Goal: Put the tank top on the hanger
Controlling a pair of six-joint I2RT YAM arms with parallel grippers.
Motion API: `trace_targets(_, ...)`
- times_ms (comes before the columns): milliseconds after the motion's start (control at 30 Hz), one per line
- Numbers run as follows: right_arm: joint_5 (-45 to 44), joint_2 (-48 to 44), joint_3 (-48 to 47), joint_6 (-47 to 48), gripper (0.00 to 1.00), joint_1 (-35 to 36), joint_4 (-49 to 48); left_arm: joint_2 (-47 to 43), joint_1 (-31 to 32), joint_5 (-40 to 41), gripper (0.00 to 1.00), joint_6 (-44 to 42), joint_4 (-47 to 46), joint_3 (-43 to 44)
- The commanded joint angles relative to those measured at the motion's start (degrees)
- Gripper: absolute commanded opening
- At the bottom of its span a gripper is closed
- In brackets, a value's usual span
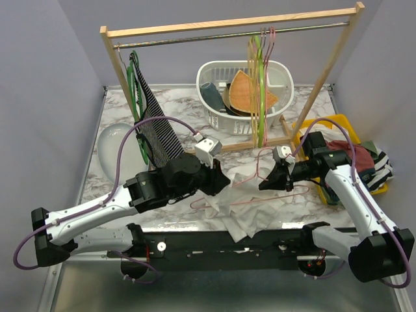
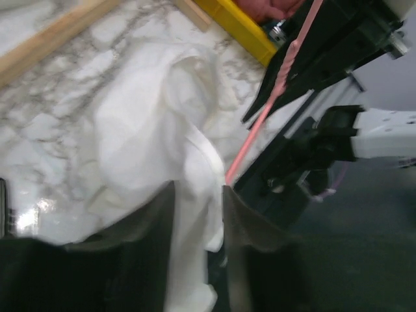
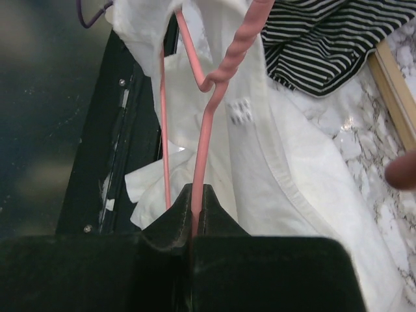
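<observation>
The white tank top (image 1: 250, 205) lies crumpled on the marble table near the front edge. The thin pink hanger (image 1: 260, 195) is held up above the table, hook towards the back. My right gripper (image 1: 268, 182) is shut on the hanger's wire (image 3: 207, 123), just below its twisted neck, with the tank top (image 3: 305, 195) under it. My left gripper (image 1: 224, 182) is partly open around a fold of the tank top (image 2: 195, 214), which runs between the fingers; the hanger's wire (image 2: 260, 130) passes just to the right.
A wooden clothes rack (image 1: 227, 26) spans the back, with a striped garment (image 1: 156, 130) on a green hanger and lime-green hangers (image 1: 260, 84). A white basket (image 1: 244, 94) holds a teal cup and an orange wedge-shaped thing. A yellow bin (image 1: 344, 156) with red and dark clothes sits right.
</observation>
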State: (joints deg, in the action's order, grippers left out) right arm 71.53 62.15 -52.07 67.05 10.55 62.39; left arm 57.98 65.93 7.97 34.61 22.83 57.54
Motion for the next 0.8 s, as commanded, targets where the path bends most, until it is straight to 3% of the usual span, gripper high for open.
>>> trace_targets(0, 7.4, -0.97, 1.09, 10.64, 0.0, 0.26, 5.72, -1.64, -0.45, -4.8, 0.57, -7.09, 3.09, 3.54)
trace_targets(33, 7.57, -1.41, 1.53, 11.43, 0.01, 0.26, 6.07, -1.64, -0.54, -6.63, 0.7, -8.49, 4.06, 4.68)
trace_targets(133, 7.58, -3.0, 3.55, 11.44, 0.0, 0.26, 5.2, -2.16, -0.45, -9.27, 0.79, -14.47, 7.92, 6.53)
trace_targets(333, 6.88, -4.93, 7.24, 11.35, 0.0, 0.27, 3.18, -4.27, -0.45, -18.67, 0.81, -25.54, 8.9, 6.62)
trace_targets(500, 4.42, -7.57, 8.39, 8.98, 0.0, 0.35, 0.28, -0.68, -0.37, -26.15, 0.8, -31.53, 10.74, 6.97)
trace_targets(633, 2.13, -8.98, 8.13, 7.93, 0.0, 0.26, -0.95, 4.5, 1.39, -25.9, 0.78, -33.99, 12.67, 8.29)
trace_targets(767, 1.77, -9.5, 7.52, 7.49, 0.01, 0.35, -1.22, 10.12, 4.38, -19.23, 0.73, -34.35, 14.69, 10.04)
